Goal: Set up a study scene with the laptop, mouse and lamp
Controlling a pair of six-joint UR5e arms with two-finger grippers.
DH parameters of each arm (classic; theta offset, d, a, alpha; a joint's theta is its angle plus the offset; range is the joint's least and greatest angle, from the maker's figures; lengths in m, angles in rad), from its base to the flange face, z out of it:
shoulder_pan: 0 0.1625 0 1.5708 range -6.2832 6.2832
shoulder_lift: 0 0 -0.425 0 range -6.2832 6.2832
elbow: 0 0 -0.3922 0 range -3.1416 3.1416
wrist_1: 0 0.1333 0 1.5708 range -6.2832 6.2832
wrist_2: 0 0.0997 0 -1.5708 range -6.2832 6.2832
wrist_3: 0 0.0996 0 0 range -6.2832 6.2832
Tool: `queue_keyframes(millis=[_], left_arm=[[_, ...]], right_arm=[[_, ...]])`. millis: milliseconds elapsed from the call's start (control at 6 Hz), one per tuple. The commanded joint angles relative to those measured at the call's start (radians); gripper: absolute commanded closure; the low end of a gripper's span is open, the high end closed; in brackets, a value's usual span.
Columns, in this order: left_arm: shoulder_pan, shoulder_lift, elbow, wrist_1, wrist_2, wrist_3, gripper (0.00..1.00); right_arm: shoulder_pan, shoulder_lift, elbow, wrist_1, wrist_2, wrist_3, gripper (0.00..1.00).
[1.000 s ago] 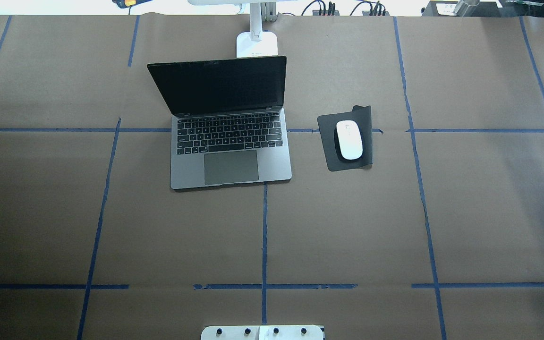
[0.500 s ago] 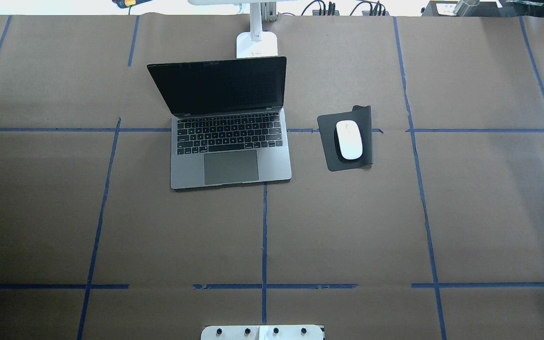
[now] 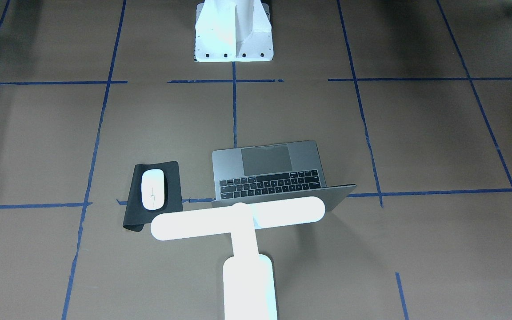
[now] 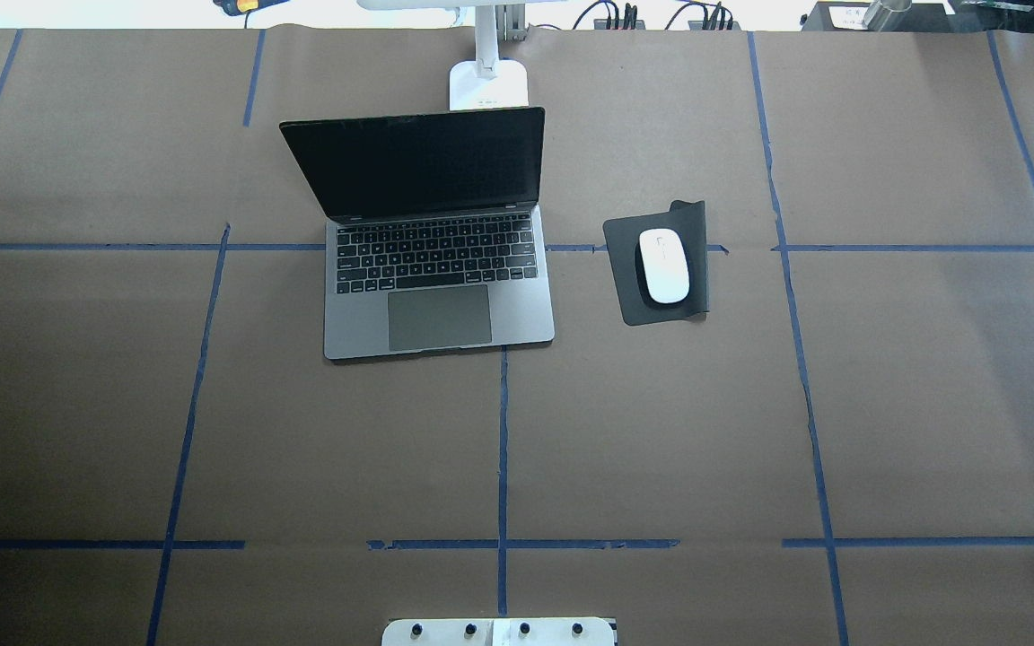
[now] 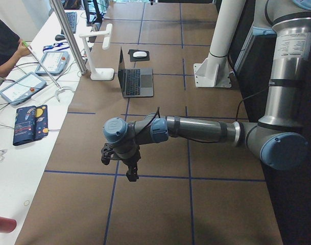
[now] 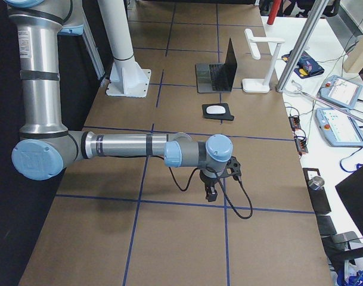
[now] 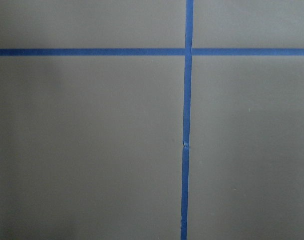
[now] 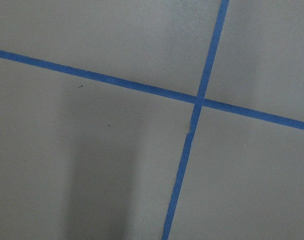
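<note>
The laptop (image 4: 439, 287) stands open at the table's far middle, dark screen facing me. The white mouse (image 4: 665, 266) lies on a black mat (image 4: 698, 224) to its right. The glowing T-shaped lamp (image 3: 238, 218) stands behind the laptop; its base (image 4: 488, 82) shows in the overhead view. My left gripper (image 5: 129, 171) hangs over bare table far out on the left end, only in the exterior left view; I cannot tell if it is open. My right gripper (image 6: 211, 193) hangs over bare table at the right end, only in the exterior right view; I cannot tell its state.
Brown paper with blue tape lines (image 4: 503, 449) covers the table. The white bolted pedestal (image 3: 234, 31) stands at my base. Both wrist views show only paper and tape. Side tables with tablets (image 5: 22, 87) and a person (image 5: 2, 41) flank the far edge.
</note>
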Motion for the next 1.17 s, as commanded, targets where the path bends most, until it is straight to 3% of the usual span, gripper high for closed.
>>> queue_keyframes(millis=[0,167,667,1000], left_arm=[[-0.005,0.016,0.052,0.001,0.001,0.008,0.00],[-0.005,0.018,0.094,-0.034,-0.002,0.011,0.00],[0.003,0.045,0.074,-0.029,0.004,0.003,0.00],[0.008,0.042,0.062,-0.040,-0.001,0.004,0.00]], right_arm=[[-0.010,-0.005,-0.008,0.002,-0.011,-0.003,0.00],[-0.010,-0.017,0.003,0.002,-0.009,-0.003,0.00],[-0.014,-0.055,-0.018,0.002,-0.005,0.007,0.00],[-0.047,-0.047,-0.102,0.128,0.011,0.011,0.00]])
